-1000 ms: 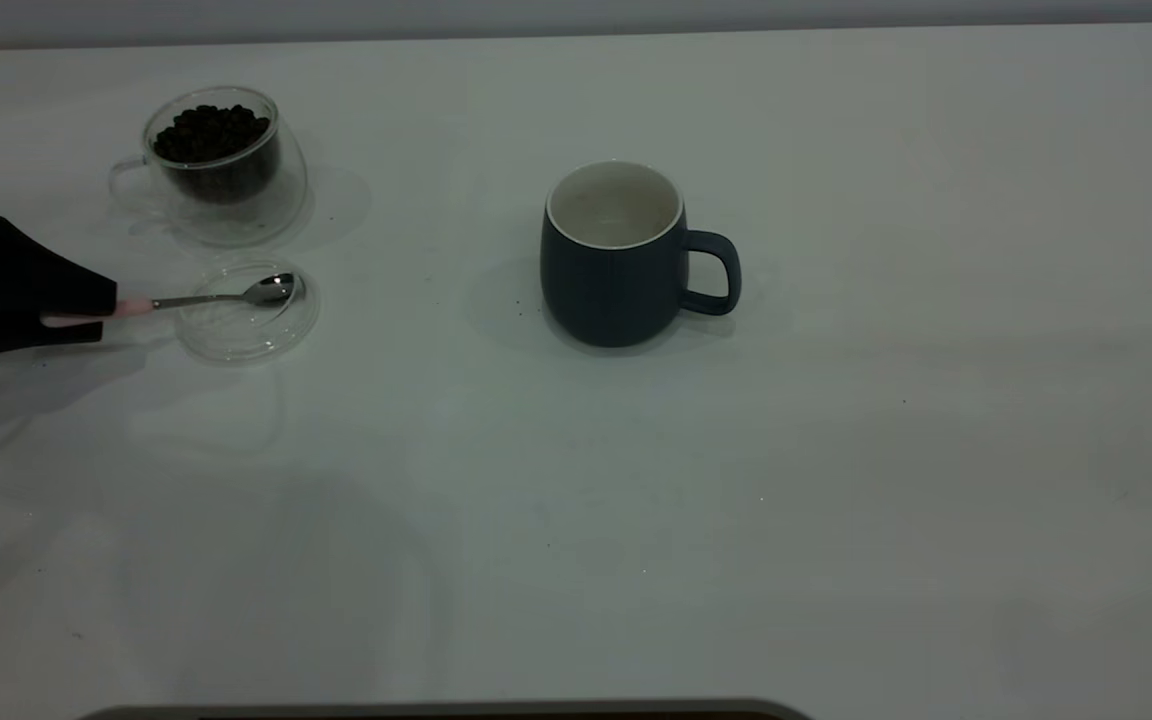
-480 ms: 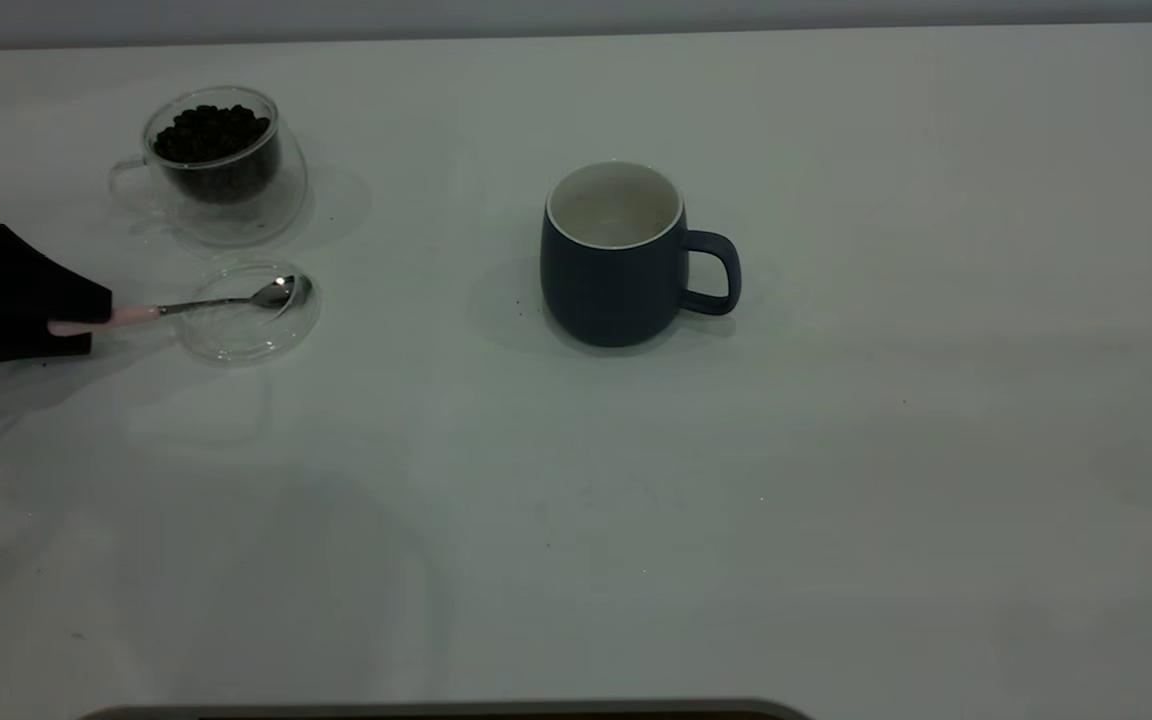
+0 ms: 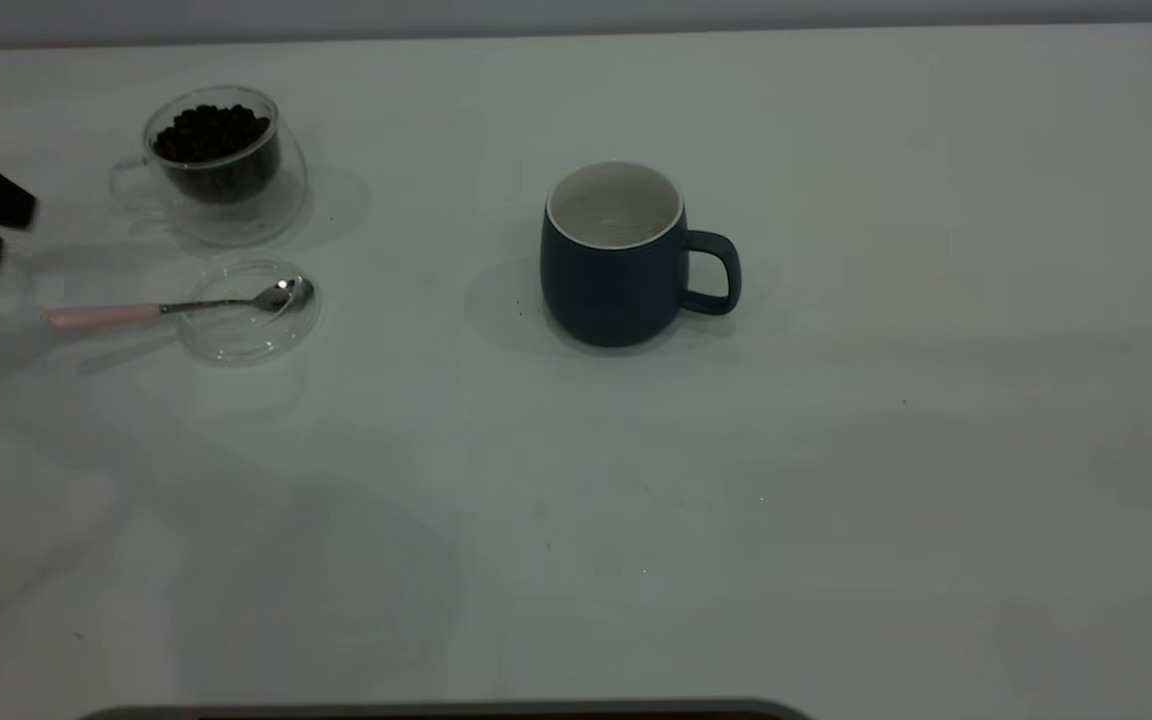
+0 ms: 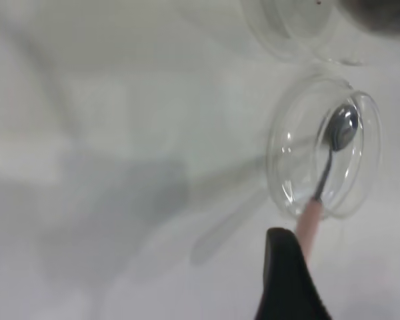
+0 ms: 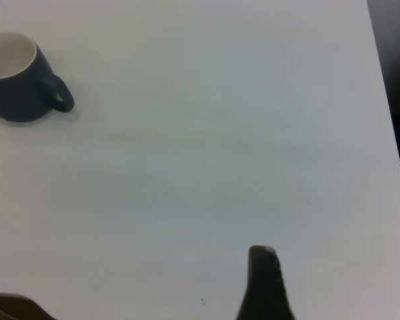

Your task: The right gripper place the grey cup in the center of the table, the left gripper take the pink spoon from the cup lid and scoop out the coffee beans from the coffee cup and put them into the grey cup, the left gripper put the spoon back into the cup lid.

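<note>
The pink spoon (image 3: 136, 313) lies with its metal bowl in the cup lid (image 3: 246, 340) and its pink handle reaching out over the table (image 3: 576, 520) to the left. My left gripper (image 3: 14, 233) hovers open at the far left edge, apart from the handle and holding nothing. In the left wrist view one black finger (image 4: 287, 273) shows beside the spoon (image 4: 330, 153) in the lid (image 4: 290, 157). The coffee cup (image 3: 221, 190) with coffee beans (image 3: 211, 130) stands behind the lid. The grey cup (image 3: 611, 285) stands mid-table, handle to the right. My right gripper (image 5: 263, 283) is far from the grey cup (image 5: 13, 87).
The table's right edge (image 5: 387, 133) runs close to my right gripper, with a dark floor beyond it. A dark strip (image 3: 436, 712) lies along the near edge. Part of the glass coffee cup (image 4: 300, 27) shows in the left wrist view.
My left gripper let go of the spoon handle and drew back toward the far left edge. The spoon now lies free, its bowl still in the lid.
</note>
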`<state>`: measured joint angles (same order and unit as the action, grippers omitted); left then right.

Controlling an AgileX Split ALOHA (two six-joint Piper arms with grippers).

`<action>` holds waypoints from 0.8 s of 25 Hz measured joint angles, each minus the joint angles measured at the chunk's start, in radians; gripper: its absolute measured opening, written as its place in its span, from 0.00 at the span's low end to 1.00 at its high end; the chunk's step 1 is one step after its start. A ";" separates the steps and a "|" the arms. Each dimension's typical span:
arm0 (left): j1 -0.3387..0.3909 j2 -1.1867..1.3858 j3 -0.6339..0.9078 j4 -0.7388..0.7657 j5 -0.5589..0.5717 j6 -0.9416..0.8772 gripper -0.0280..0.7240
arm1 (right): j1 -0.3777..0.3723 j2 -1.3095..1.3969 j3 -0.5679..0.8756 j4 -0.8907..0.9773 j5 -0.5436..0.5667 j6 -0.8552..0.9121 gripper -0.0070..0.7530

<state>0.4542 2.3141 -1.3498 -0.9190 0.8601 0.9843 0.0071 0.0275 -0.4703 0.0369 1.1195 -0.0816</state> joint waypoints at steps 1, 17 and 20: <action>-0.007 -0.025 -0.008 0.047 0.002 -0.046 0.72 | 0.000 0.000 0.000 0.000 0.000 0.000 0.78; -0.308 -0.528 -0.104 0.633 0.232 -0.769 0.72 | 0.000 0.000 0.000 0.000 0.000 0.000 0.78; -0.321 -0.607 -0.104 0.667 0.309 -0.841 0.72 | 0.000 0.000 0.000 0.000 0.000 0.000 0.78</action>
<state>0.1336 1.7069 -1.4538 -0.2517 1.1694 0.1432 0.0071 0.0275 -0.4703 0.0369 1.1195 -0.0816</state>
